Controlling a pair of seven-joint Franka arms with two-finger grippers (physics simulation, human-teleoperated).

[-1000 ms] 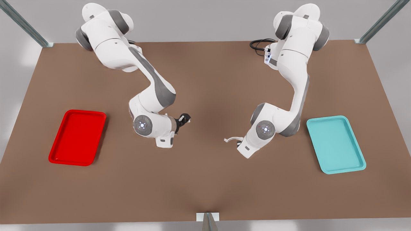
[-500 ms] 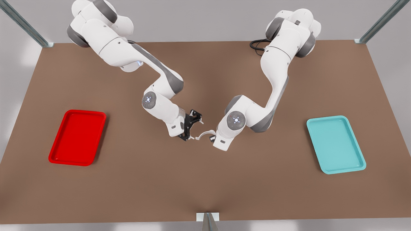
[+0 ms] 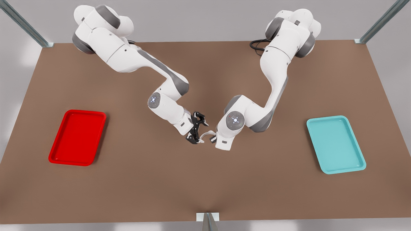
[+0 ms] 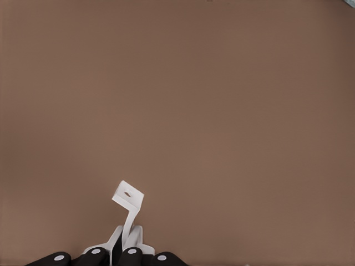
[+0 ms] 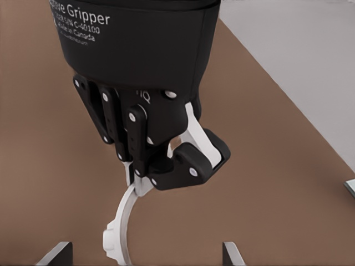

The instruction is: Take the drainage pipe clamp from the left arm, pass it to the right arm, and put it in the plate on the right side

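Over brown table [image 3: 205,179], left gripper [image 3: 212,139] clamps drainage pipe clamp [image 3: 205,134]; right gripper [image 3: 196,132] (fingers apart) faces it

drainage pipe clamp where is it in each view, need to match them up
Front view: the drainage pipe clamp is mid-table, held by the left hand, with the open right hand next to it.
Left wrist view: the clamp sticks out from the left hand's own fingers, holed tab outward.
Right wrist view: the clamp curves out of the left hand facing the camera.
Shared landmark: the left hand gripping it, over the brown table.
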